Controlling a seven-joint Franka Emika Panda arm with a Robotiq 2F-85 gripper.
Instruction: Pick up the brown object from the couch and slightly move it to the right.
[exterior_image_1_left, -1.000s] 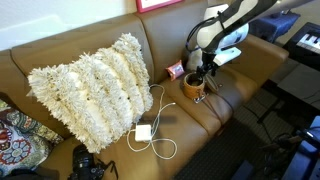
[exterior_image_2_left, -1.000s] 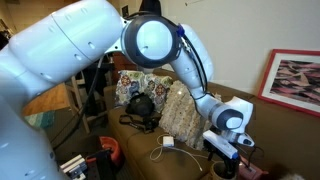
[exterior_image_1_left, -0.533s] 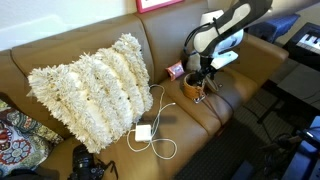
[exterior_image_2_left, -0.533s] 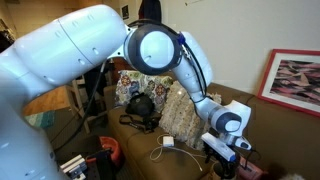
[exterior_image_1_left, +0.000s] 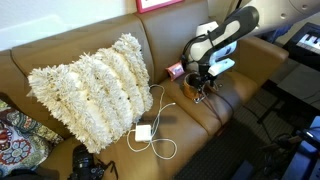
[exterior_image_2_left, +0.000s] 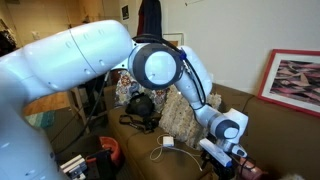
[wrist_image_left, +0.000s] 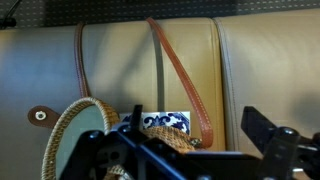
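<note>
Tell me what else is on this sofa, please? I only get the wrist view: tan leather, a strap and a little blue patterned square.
Observer: A big white shaggy pillow leans against the back of the couch, well away from the tool.
Operator: Is anything loose lying on the seat?
Observer: A white charger lies on the seat in front of the pillow.
Operator: And where is the brown object?
Observer: The brown object stands on the seat right at the open tool, which grips nothing.
</note>
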